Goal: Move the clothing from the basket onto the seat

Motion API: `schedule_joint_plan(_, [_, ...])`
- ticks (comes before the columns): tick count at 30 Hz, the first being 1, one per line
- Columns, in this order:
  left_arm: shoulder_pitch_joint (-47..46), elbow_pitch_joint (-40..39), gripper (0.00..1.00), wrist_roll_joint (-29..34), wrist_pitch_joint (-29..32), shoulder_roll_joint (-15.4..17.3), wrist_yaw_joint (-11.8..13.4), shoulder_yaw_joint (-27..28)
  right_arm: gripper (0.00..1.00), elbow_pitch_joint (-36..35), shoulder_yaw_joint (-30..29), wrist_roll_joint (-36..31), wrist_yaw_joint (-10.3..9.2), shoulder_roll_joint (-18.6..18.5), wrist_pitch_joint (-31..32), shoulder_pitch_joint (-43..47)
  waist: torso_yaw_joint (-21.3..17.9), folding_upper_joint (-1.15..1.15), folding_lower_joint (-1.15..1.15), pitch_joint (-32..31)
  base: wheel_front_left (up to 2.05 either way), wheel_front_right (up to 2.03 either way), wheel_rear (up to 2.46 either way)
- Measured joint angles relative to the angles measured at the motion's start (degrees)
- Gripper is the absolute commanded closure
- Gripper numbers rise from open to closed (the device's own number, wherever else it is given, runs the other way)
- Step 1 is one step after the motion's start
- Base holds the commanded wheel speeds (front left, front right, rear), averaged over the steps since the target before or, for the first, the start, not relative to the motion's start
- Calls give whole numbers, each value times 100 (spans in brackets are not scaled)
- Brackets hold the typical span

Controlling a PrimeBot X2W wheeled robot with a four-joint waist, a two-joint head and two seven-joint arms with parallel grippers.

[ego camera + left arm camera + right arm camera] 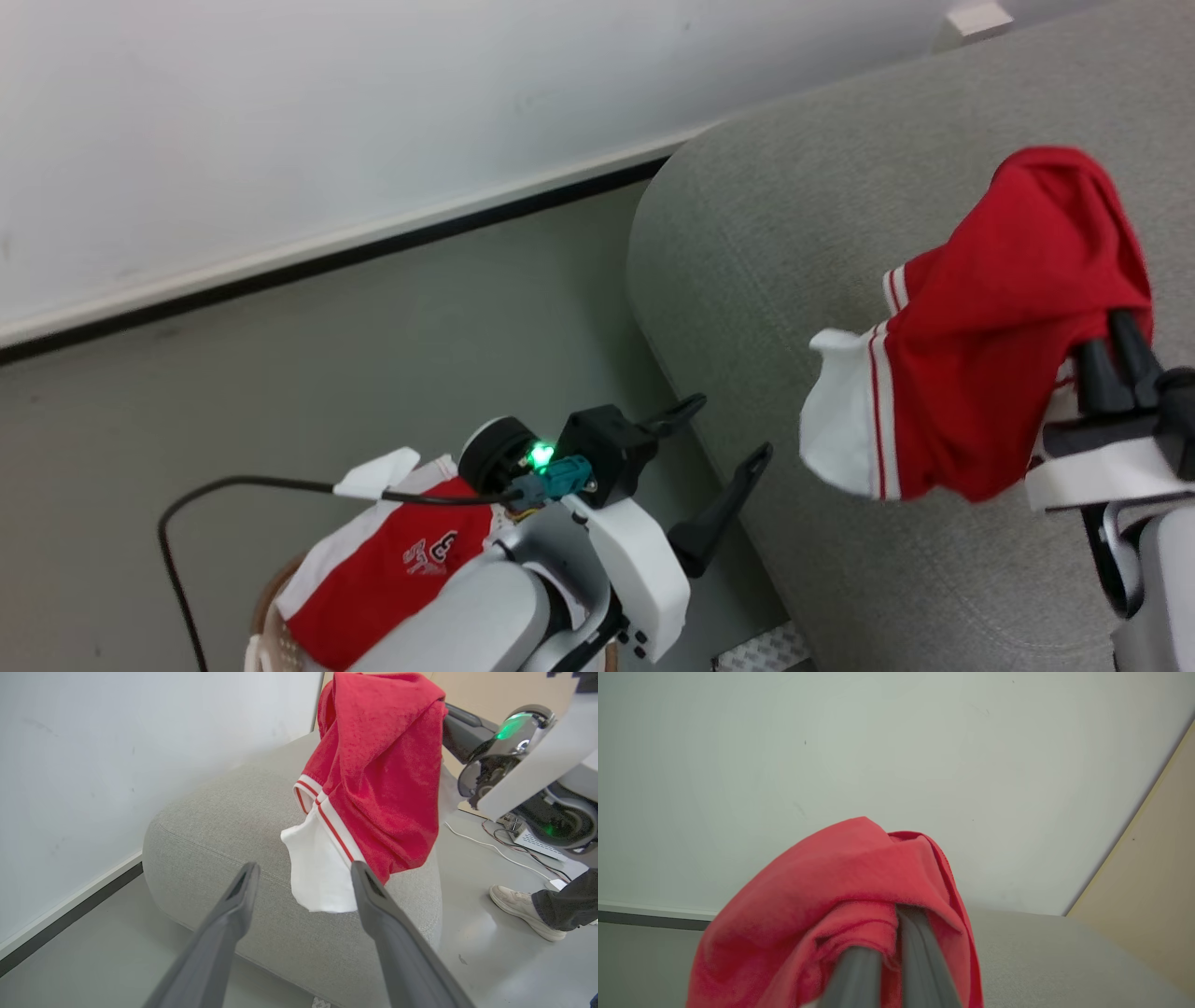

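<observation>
Lower the right gripper (1113,347), clamped on the red jersey garment (990,327), onto the seat (794,233) before releasing. The left gripper (730,427) stands apart.

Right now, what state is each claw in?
Left claw: open, holding nothing.
Right claw: shut on the red garment.

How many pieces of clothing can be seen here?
2. One garment hangs from the right gripper over the seat; a second garment lies in the basket. More may hide beneath.
</observation>
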Motion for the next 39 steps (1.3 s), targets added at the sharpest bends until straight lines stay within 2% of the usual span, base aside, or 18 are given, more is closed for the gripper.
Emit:
schedule_joint_plan(6, [-712, -218, 0, 205, 197, 37, -267, -76, 100, 301, -587, -146, 0, -83, -1, -1172, 319, 0, 0, 795, 0, 0, 0])
schedule_joint_plan(13, [-1538, -458, 0, 446, 247, 102, -526, -145, 100, 849, -1218, -474, 1, -745, 38, -2629, 736, 0, 2, 1882, 0, 0, 0])
schedule_joint_plan(18, [-1780, -478, 0, 448, 183, 121, -563, -99, 100, 1354, -1940, -808, 1, -1167, 254, -3334, 1039, 0, 1, 2561, 0, 0, 0])
schedule_joint_plan(21, [-1784, -452, 0, 411, 81, 74, -568, -87, 100, 1811, -2449, -1154, 1, -1363, 370, -3453, 1249, 0, 2, 2843, 0, 0, 0])
schedule_joint_plan(23, [-1778, -405, 0, 386, 31, 66, -559, -79, 90, 2127, -2783, -1335, 1, -1356, 411, -3432, 1410, 0, 1, 2946, 0, 0, 0])
schedule_joint_plan(26, [-1717, -339, 0, 315, -26, 74, -535, -57, 46, 2499, -3239, -1602, 0, -1217, 290, -3321, 1605, 0, 1, 3045, 0, 0, 0])
schedule_joint_plan(27, [-1679, -327, 0, 276, -53, 74, -527, -30, 0, 2618, -3349, -1664, 1, -1124, 250, -3253, 1649, 0, 1, 3057, 0, 0, 0])
schedule_joint_plan(30, [-1640, -305, 0, 255, -92, 155, -482, 51, 0, 2803, -3624, -1855, 1, -895, 126, -3048, 1670, 0, 0, 2997, 0, 0, 0])
schedule_joint_plan(34, [-1520, -254, 0, 152, -170, 229, -415, 155, 0, 2719, -3651, -1911, 1, -590, 22, -2796, 1614, -1, 0, 2797, 0, 0, 0])
schedule_joint_plan(39, [-1274, -125, 0, 0, -414, 341, -270, 341, 0, 1664, -3220, -1697, 0, -108, 0, -2119, 1542, -1, 0, 2454, 0, 0, 0])
